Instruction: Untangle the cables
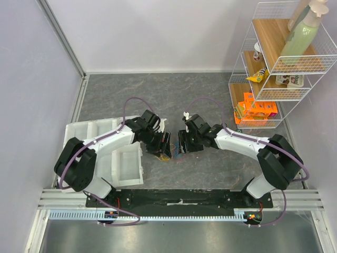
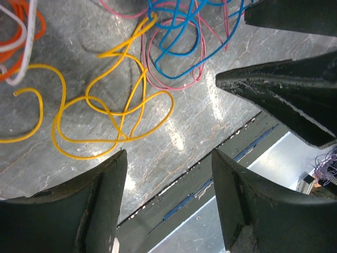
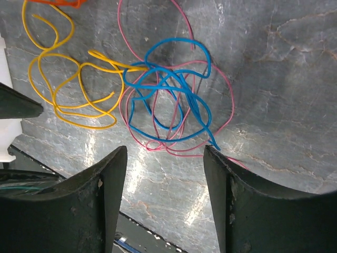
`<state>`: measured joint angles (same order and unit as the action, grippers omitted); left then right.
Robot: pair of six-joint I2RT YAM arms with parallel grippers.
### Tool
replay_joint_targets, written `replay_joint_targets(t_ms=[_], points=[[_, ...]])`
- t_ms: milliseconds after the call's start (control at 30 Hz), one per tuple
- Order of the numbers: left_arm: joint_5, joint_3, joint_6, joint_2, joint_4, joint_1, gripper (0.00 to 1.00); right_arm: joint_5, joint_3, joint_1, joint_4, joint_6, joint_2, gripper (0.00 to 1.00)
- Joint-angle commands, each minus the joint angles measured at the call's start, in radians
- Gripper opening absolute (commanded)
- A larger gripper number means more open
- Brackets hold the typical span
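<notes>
The cables lie tangled on the grey table between my two grippers (image 1: 172, 156). In the left wrist view a yellow cable (image 2: 105, 100) loops beside a blue cable (image 2: 179, 47) and a pink cable (image 2: 174, 84), with orange (image 2: 21, 31) and white (image 2: 27, 47) cables at the left edge. In the right wrist view the blue cable (image 3: 168, 95) is wound through the pink cable (image 3: 224, 100), and the yellow cable (image 3: 68, 89) meets them. My left gripper (image 2: 168, 158) is open and empty, just short of the yellow loops. My right gripper (image 3: 164, 153) is open and empty, just short of the blue-pink knot.
A white compartment tray (image 1: 129, 168) lies under the left arm. A wire shelf rack (image 1: 274, 68) with bottles and orange items stands at the back right. The right gripper's fingers (image 2: 284, 89) are close to the left gripper. The table's near edge (image 2: 210, 176) is in front of the grippers.
</notes>
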<state>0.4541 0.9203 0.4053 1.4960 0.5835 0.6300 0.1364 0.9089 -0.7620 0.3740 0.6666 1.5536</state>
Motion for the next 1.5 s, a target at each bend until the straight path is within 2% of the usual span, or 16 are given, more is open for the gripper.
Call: replay_joint_targets(t_ms=[0,233,300,367,433,533,700,800,967,1000,1033,1067,1133,1200,1300,1467], points=[[0.000,0.002,-0.027,0.049,-0.097,0.004,0.70,-0.035,0.001,-0.007,-0.067,-0.001,-0.001,0.67],[-0.046,0.020,0.078,0.164,-0.132,0.022,0.46,-0.121,0.064,-0.002,0.025,-0.188,0.043,0.46],[-0.074,0.035,0.096,0.173,-0.110,0.025,0.35,-0.130,0.062,0.007,0.049,-0.231,0.039,0.35],[-0.091,0.061,0.115,0.156,-0.064,0.025,0.15,-0.158,0.053,0.026,0.069,-0.257,0.031,0.16],[-0.127,0.081,0.145,0.101,-0.033,0.025,0.02,-0.169,0.039,0.041,0.074,-0.269,0.007,0.01],[-0.134,0.121,0.170,0.023,-0.001,0.025,0.02,-0.222,0.031,0.043,0.104,-0.291,-0.044,0.00],[-0.017,0.144,0.164,-0.078,0.007,0.027,0.02,-0.326,0.082,0.043,0.215,-0.318,-0.102,0.00],[0.000,0.170,0.065,-0.117,0.070,0.023,0.02,-0.371,0.064,0.043,0.194,-0.283,-0.115,0.00],[0.009,0.287,-0.106,-0.198,0.216,0.023,0.02,-0.322,0.143,0.043,0.189,-0.200,-0.043,0.00],[-0.012,0.311,-0.123,-0.216,0.239,0.023,0.02,-0.302,0.159,0.043,0.183,-0.197,-0.035,0.01],[-0.020,0.325,-0.131,-0.235,0.246,0.023,0.02,-0.281,0.172,0.043,0.183,-0.203,-0.029,0.07],[-0.025,0.333,-0.135,-0.247,0.240,0.023,0.02,-0.249,0.179,0.043,0.177,-0.222,-0.027,0.18],[-0.025,0.342,-0.132,-0.261,0.227,0.023,0.02,-0.160,0.179,0.044,0.149,-0.272,-0.042,0.47],[-0.009,0.365,-0.117,-0.250,0.220,0.023,0.02,-0.062,0.157,0.043,0.099,-0.309,-0.073,0.61],[0.014,0.397,-0.097,-0.246,0.213,0.023,0.02,0.057,0.095,0.041,-0.039,-0.351,-0.144,0.67],[0.006,0.485,-0.086,-0.243,0.229,0.023,0.02,0.166,0.001,0.043,-0.248,-0.303,-0.211,0.68]])
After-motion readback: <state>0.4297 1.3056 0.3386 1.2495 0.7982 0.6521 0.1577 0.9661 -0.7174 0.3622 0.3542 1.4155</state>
